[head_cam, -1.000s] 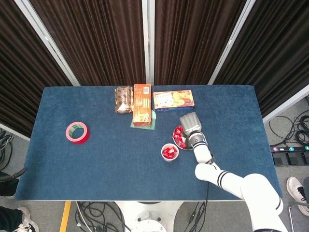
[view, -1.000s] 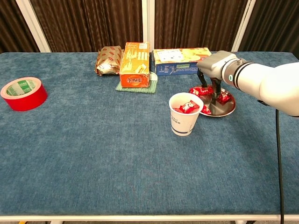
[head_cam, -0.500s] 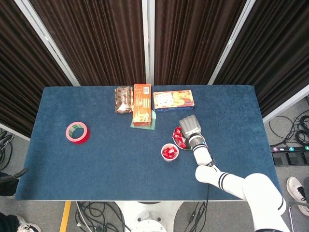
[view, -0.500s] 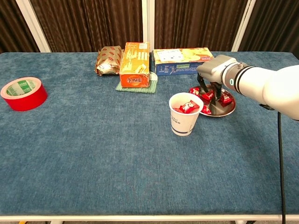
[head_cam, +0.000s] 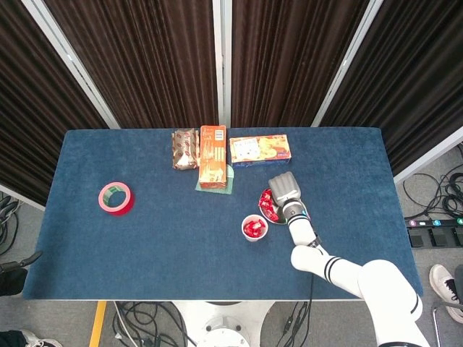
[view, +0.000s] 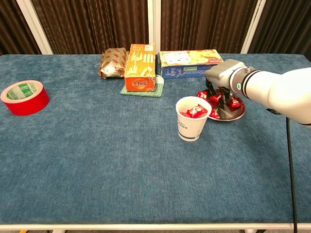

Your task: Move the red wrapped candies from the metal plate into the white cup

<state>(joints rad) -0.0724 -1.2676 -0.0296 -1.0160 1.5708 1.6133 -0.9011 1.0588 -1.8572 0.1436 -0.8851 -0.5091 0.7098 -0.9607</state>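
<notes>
1. You are at a pick: your right hand (view: 221, 77) sits over the metal plate (view: 237, 113), fingers pointing down among the red wrapped candies (view: 234, 102). I cannot tell whether they have closed on one.
2. The white cup (view: 191, 126) stands just left of the plate, touching or nearly so, with some candies already inside.
3. Next, judge the grip secure, lift clear of the plate's rim, then carry left over the cup.
4. The cup's rim is the likely snag; it looks light and could tip.
5. The orange box (view: 140, 67), biscuit box (view: 187, 63) and brown packet (view: 112, 62) lie close together, the red tape roll (view: 24, 97) well apart. Your left hand is out of sight.
</notes>
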